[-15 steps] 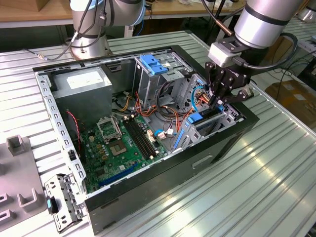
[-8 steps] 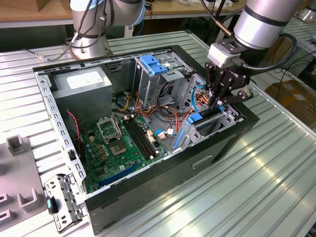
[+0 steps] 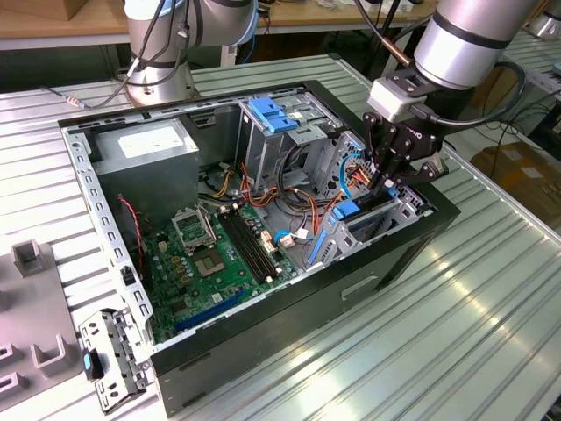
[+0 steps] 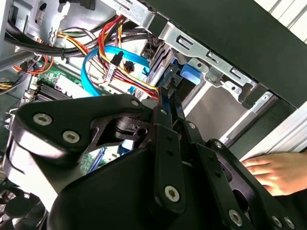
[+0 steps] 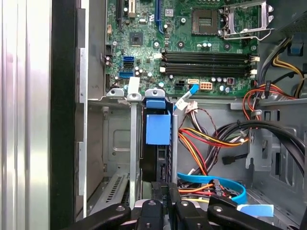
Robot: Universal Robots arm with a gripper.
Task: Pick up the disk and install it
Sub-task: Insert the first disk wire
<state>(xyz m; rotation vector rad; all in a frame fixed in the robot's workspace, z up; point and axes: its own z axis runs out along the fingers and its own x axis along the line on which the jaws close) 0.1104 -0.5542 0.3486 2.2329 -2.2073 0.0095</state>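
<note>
Blue plastic is showing where the disk is sitting on edge in a metal drive bay at the corner of the open computer case, on the exterior view's right; in the first wrist view the disk is standing upright between two thin metal rails, its blue carrier end facing the camera; the black pincer is reaching down into that bay and its fingers are closing on the disk's upper edge, drawn nearly together around it; in the second wrist view the pincer is pointing at the blue carrier tab inside the bay. Red, yellow and orange cables and a flat light-blue cable are lying just beside the bay; the green motherboard is lying flat in the case floor; the case is resting on a ribbed metal bench; a person's hand is resting just outside the case wall in the second wrist view.
</note>
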